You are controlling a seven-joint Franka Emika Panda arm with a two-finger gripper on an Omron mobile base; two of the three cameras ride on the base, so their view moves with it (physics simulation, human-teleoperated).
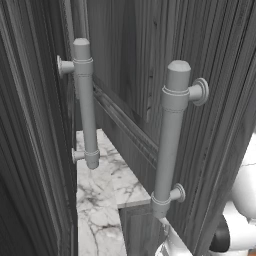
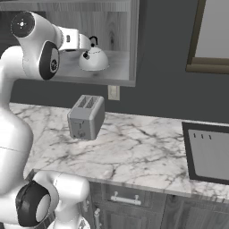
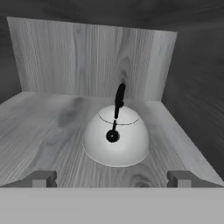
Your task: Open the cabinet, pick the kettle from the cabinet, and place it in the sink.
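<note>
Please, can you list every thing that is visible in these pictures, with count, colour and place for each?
kettle: one, silvery-white with dark handle, on the open cabinet's floor
cabinet: one, grey wood grain, open, above the counter
bar handles: two, light grey, upright on dark doors
toaster: one, grey, on the counter below the cabinet
counter: one, white marble
sink: one, black rim, light-grey panel, counter's right end
wall outlet: one, pale, behind toaster
gripper: one, open, facing the kettle, not touching
</note>
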